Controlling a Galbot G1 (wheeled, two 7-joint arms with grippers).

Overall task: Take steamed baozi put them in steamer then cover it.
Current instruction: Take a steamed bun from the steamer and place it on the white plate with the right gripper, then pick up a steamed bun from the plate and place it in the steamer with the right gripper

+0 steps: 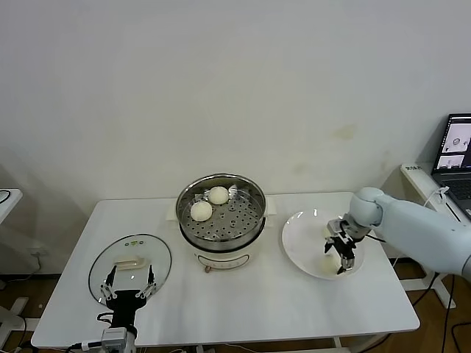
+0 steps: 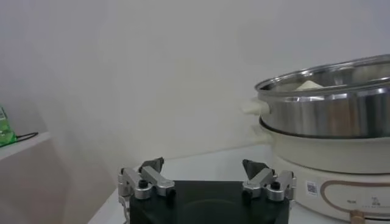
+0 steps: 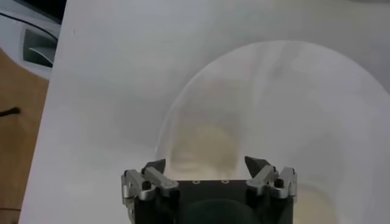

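White table [image 1: 243, 301] holds steamer [image 1: 221, 213], cover [image 1: 130, 266] and plate [image 1: 298, 243]; both claws, left [image 1: 129, 283] and right [image 1: 340, 254], gape open.

a lab or test room is showing: a bare wall [image 1: 235, 88], a white table [image 1: 243, 309], a laptop [image 1: 455, 151] running alongside.

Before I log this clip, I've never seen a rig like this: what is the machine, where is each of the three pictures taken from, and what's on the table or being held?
It is a two-armed robot. One picture looks down from its head; the other two come from cameras on its wrists. On the white table stands a steel steamer with two baozi inside. A glass cover lies at the robot's left, with the idle left gripper open beside it. On a white plate at the right, the right gripper hangs open over another baozi. Nothing is held.
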